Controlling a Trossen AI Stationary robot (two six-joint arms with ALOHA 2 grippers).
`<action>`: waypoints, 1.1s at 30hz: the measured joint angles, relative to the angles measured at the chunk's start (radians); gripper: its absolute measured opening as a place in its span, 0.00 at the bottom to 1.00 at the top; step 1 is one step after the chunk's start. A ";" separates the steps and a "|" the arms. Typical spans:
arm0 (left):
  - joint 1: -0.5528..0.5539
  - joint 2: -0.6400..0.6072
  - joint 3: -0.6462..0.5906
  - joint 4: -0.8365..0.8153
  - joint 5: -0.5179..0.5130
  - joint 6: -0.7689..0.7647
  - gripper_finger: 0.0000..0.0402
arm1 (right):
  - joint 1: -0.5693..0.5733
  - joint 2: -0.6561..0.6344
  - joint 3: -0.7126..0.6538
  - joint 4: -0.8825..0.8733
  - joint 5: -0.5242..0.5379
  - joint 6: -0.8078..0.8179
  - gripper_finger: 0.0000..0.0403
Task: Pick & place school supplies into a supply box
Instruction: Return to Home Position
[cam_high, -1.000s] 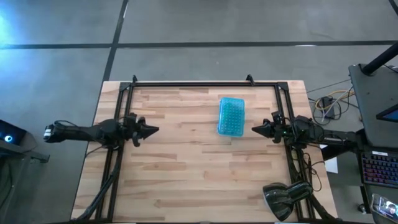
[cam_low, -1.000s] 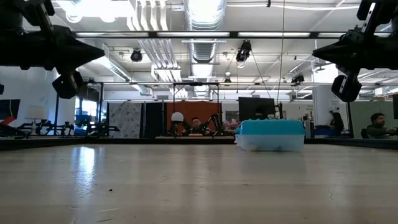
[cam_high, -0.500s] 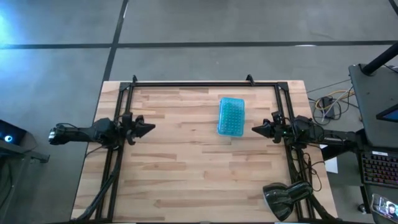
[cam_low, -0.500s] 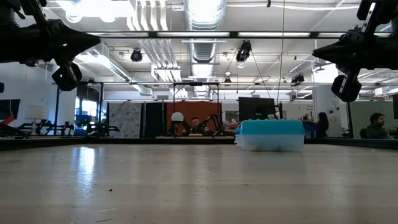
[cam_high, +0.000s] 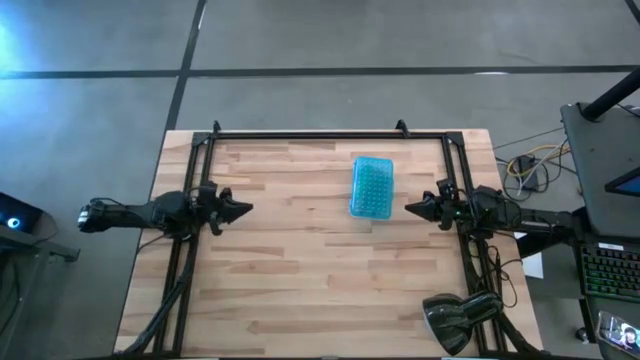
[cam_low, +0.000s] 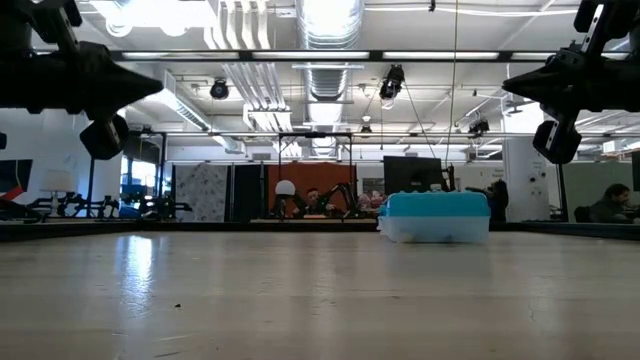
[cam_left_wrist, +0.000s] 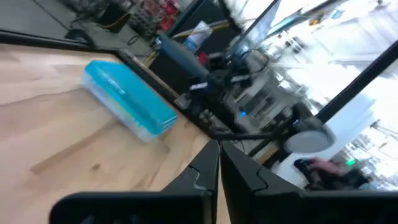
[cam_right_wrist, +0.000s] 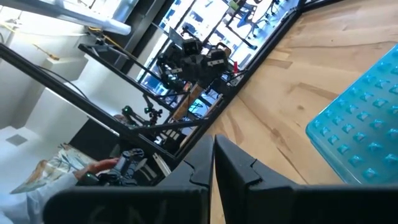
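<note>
The supply box (cam_high: 372, 187) lies shut on the table's far middle, bumpy teal lid on top of the clear whitish tray (cam_low: 436, 231). It also shows in the left wrist view (cam_left_wrist: 127, 106) and the right wrist view (cam_right_wrist: 367, 134). No scissors, pencils or pens show in any view. My left gripper (cam_high: 250, 209) hovers shut above the table's left side, pointing at the box from well away. My right gripper (cam_high: 407, 208) hovers shut just right of the box, pointing at it. Both hang high above the tabletop (cam_low: 160, 85) (cam_low: 505, 88).
Black frame rails (cam_high: 320, 134) run along the far edge and down both sides of the table. A dark lamp-like object (cam_high: 455, 320) sits at the near right corner. Bare wood (cam_high: 310, 280) fills the near half. People sit in the room behind (cam_low: 612, 203).
My left gripper has drawn back a little toward the table's left edge, lifting briefly and settling again at its former height. It stays shut. The box has kept its place.
</note>
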 joint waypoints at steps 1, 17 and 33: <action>0.000 0.000 0.000 -0.003 0.005 0.004 0.00 | 0.000 0.000 0.000 0.000 0.000 0.000 0.02; -0.001 0.000 -0.001 -0.016 0.035 0.003 0.00 | 0.000 0.000 0.000 -0.001 0.001 0.000 0.02; -0.001 0.000 -0.001 -0.021 0.037 0.003 0.00 | 0.000 0.000 0.000 -0.008 0.005 0.000 0.02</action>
